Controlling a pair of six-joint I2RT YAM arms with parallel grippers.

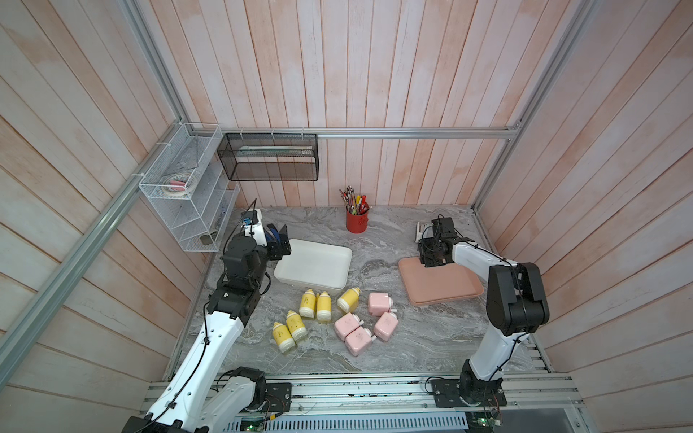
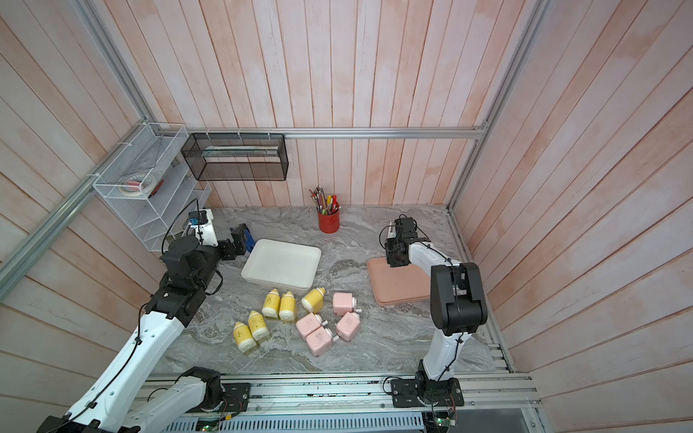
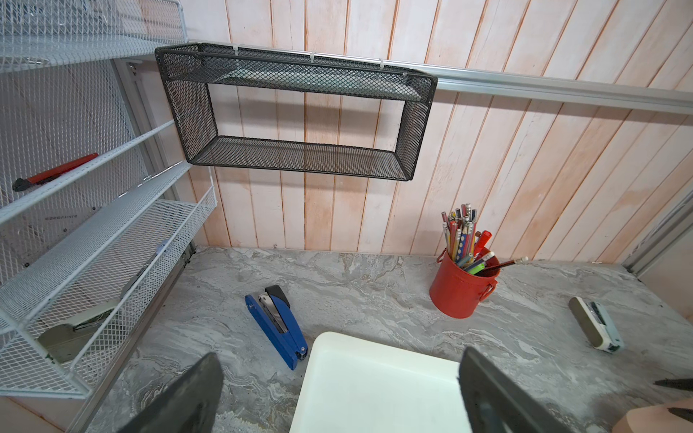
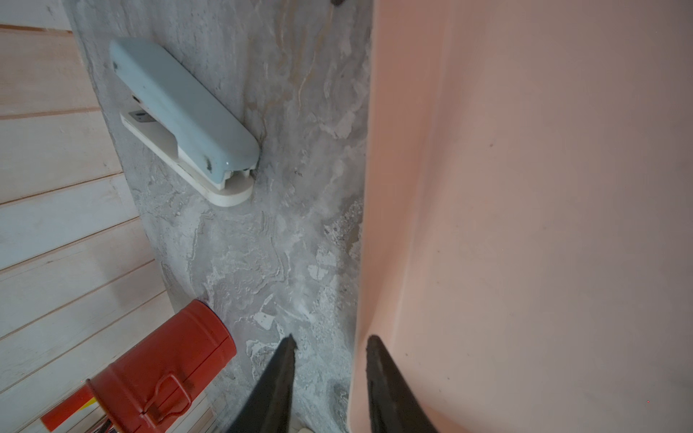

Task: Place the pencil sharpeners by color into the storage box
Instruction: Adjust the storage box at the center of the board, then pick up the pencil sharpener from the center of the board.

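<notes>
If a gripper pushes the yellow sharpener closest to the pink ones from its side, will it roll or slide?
That yellow sharpener seems to lie on its side with a rounded body, so it would probably roll rather than slide. It narrows toward one end, so it may curve. Its smooth-looking plastic might slip between jaws.

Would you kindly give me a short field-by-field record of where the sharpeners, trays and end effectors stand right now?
yellow sharpeners: five, on the table, on the robot's side of the white tray
pink sharpeners: four, clustered beside the yellow ones
white tray: empty
pink tray: nothing seen in it; right arm hides part
left end effector: open, empty, over a white tray corner
right end effector: jaws parted, one each side of the pink tray's rim
cup: red, holds pencils, near the back wall
</notes>
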